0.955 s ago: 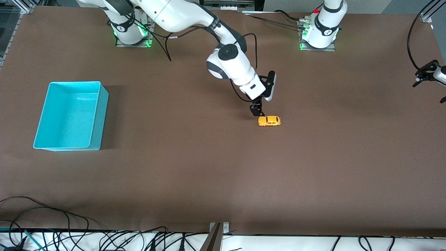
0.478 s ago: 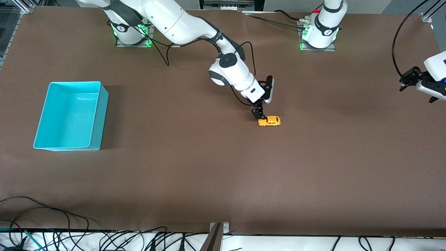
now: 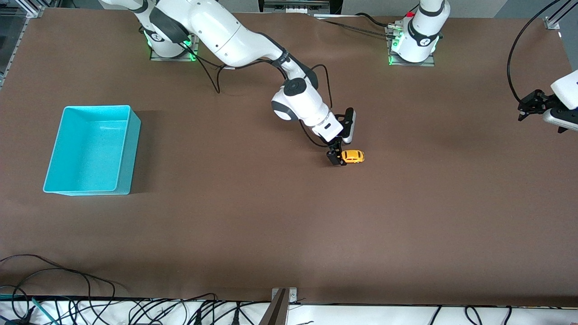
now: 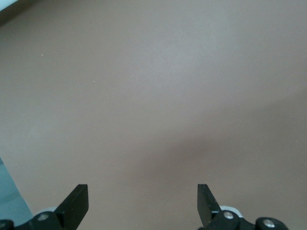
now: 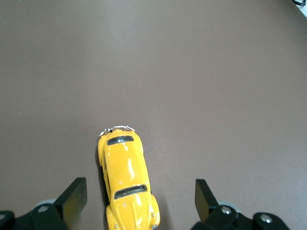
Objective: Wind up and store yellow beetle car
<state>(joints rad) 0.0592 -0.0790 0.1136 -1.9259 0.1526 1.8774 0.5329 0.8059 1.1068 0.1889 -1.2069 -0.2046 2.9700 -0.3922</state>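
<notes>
Two grippers spread: right gripper (image 3: 337,159) now lowered around yellow beetle car (image 3: 352,156), ungrasped; left gripper (image 3: 529,106) waiting over bench (image 3: 289,225) edge.

Robotics lab, two bolted arm bases (image 3: 413,38), brown test table (image 3: 289,225), loose cables (image 3: 135,309)

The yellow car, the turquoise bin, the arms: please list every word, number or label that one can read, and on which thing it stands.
None can be read.
yellow beetle car: no lettering shows.
turquoise bin: plain.
round marks on the arm bases: too small to read.
</notes>
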